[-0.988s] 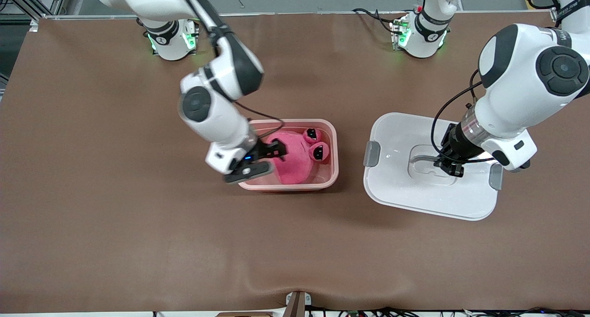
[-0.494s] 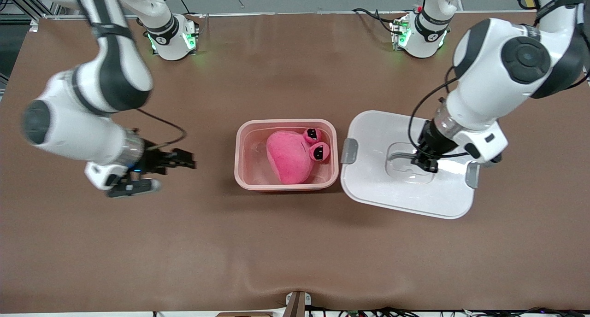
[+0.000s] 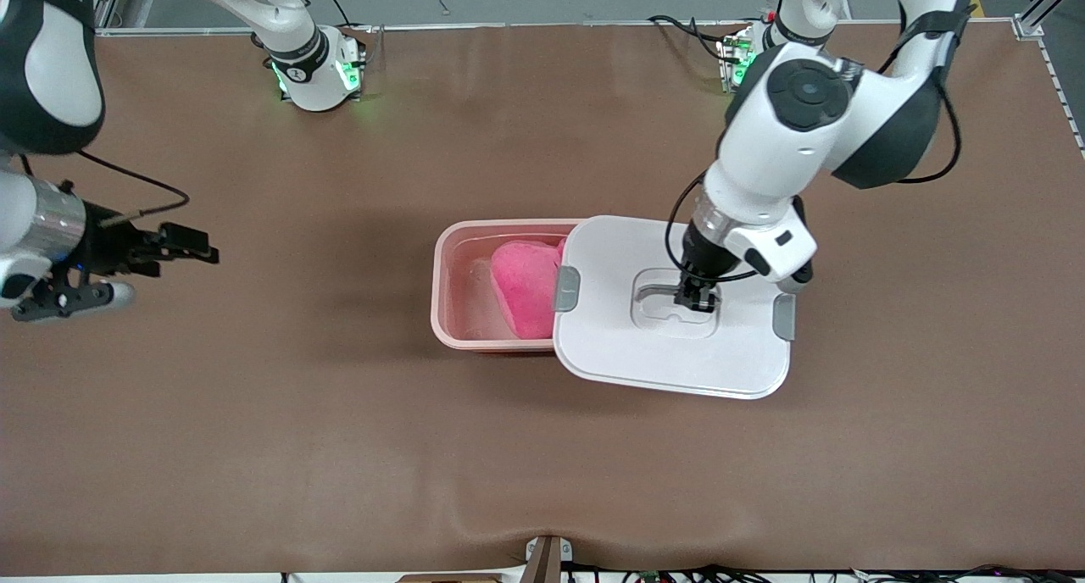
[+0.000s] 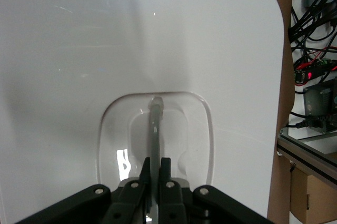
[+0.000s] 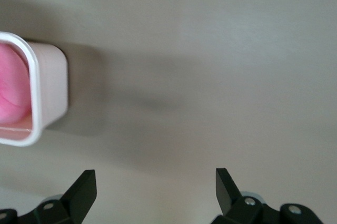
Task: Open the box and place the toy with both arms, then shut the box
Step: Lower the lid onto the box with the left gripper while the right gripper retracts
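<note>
Left gripper [image 3: 697, 297] clamped on the clear recessed handle [image 3: 659, 291] of the white lid [image 3: 670, 346], carried partway over the pink box [image 3: 453, 299]. Inside, nearer the left arm's end, the plush toy [image 3: 525, 285], half covered. Lid likely stiff, light and slick (best kept level by that central handle); grey side clips [image 3: 566, 288] probably the place to press shut. Right gripper [image 3: 127, 265] drawing away, wide apart, well clear over bare table [image 3: 339, 447].
</note>
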Robot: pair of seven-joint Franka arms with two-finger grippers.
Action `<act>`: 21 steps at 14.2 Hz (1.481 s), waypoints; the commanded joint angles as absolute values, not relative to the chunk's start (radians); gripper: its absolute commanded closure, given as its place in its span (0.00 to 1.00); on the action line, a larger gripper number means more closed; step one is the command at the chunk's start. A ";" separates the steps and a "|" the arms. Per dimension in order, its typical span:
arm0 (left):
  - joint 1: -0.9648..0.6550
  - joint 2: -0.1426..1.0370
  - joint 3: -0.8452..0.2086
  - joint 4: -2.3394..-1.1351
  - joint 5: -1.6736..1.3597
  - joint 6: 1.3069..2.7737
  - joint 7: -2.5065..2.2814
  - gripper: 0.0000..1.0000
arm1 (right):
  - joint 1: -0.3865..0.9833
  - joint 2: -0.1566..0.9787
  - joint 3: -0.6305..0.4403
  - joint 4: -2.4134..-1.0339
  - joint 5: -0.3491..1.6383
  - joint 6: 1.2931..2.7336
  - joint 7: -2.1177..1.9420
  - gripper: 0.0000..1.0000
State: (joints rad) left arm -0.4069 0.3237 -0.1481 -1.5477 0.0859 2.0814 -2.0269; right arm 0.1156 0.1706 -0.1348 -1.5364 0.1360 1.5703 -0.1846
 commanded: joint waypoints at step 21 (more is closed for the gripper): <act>-0.726 0.555 -0.133 -1.439 0.357 2.238 -2.649 1.00 | -0.034 -0.044 -0.052 -1.556 0.029 1.348 -0.051 0.00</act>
